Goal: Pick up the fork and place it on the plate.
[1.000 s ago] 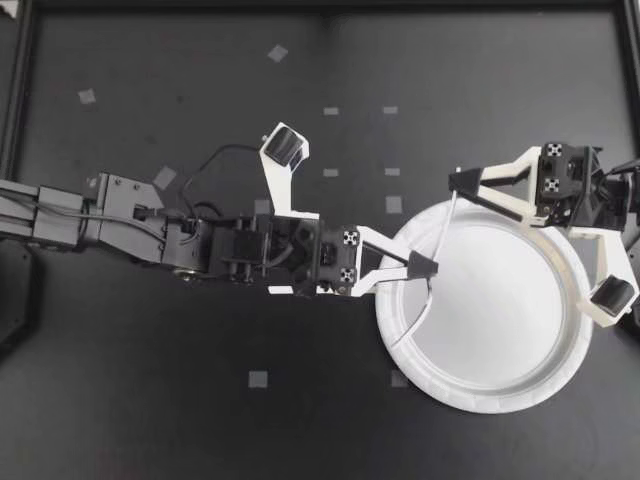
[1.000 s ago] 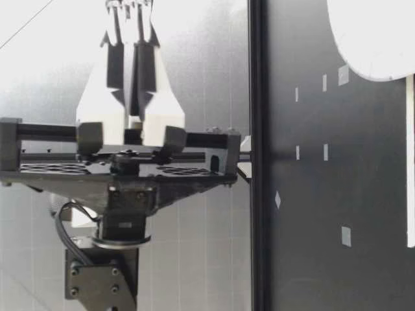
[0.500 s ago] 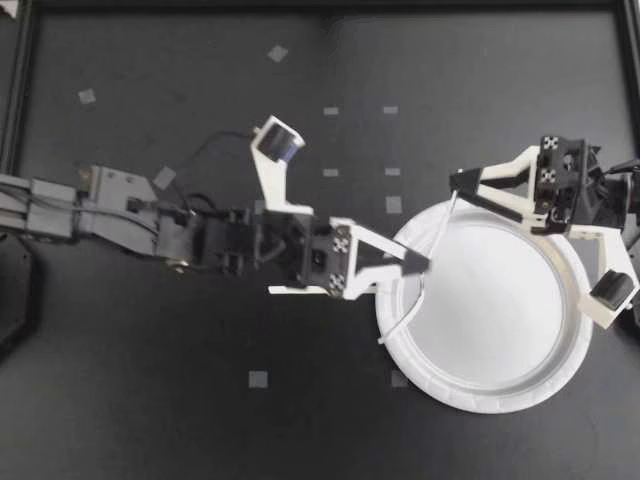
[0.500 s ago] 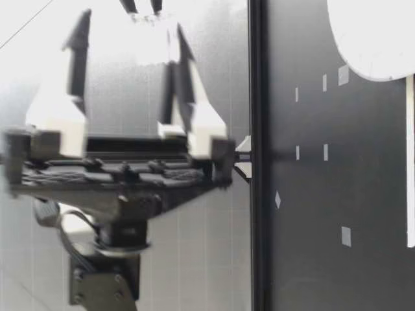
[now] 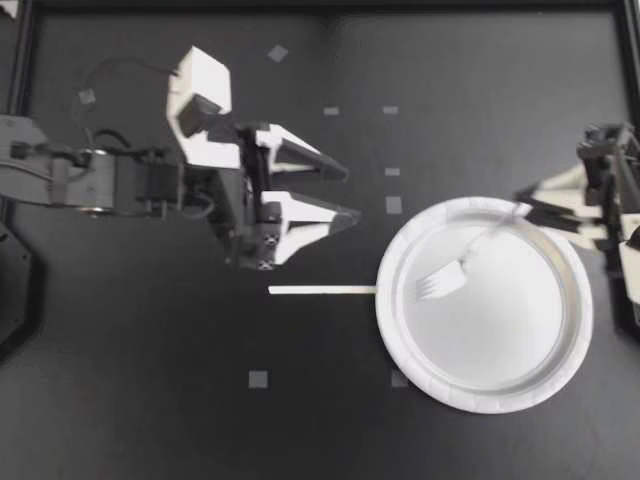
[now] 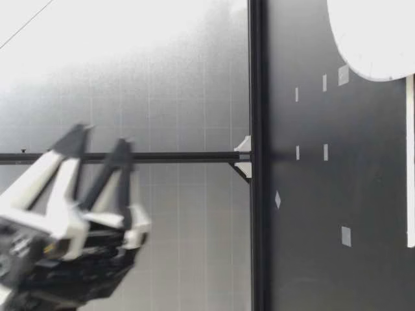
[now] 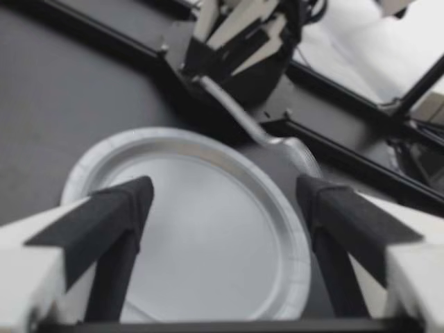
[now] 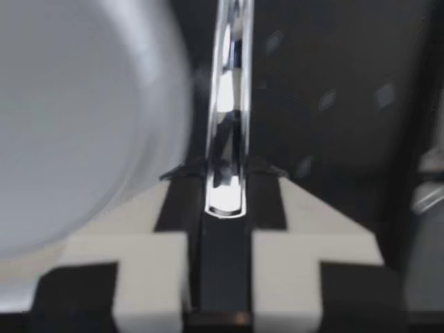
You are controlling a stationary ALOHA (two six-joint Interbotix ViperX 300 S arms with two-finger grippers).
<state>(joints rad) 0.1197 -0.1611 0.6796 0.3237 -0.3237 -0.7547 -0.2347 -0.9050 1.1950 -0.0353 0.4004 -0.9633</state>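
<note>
A white paper plate (image 5: 560,370) lies at the table's right. The silver fork (image 5: 452,274) slants over it, tines above the plate's left part, handle running to my right gripper (image 5: 528,204) at the plate's far right rim. In the right wrist view that gripper (image 8: 225,201) is shut on the fork's handle (image 8: 229,104), beside the plate (image 8: 76,125). My left gripper (image 5: 350,196) stands open and holds nothing, left of the plate. Its own view looks between the gripper's (image 7: 225,198) fingers at the plate (image 7: 187,229) and the fork (image 7: 257,128). I cannot tell whether the tines touch the plate.
A thin white strip (image 5: 322,290) lies on the black table just left of the plate. Small tape squares (image 5: 258,379) dot the surface. A black frame rail (image 5: 320,5) borders the far edge. In the low view a blurred gripper (image 6: 100,139) hangs open, well above the table.
My left gripper opened, let go of the fork and drew back to the left. My right gripper pulled rightward with the fork, which now slants across the plate.
</note>
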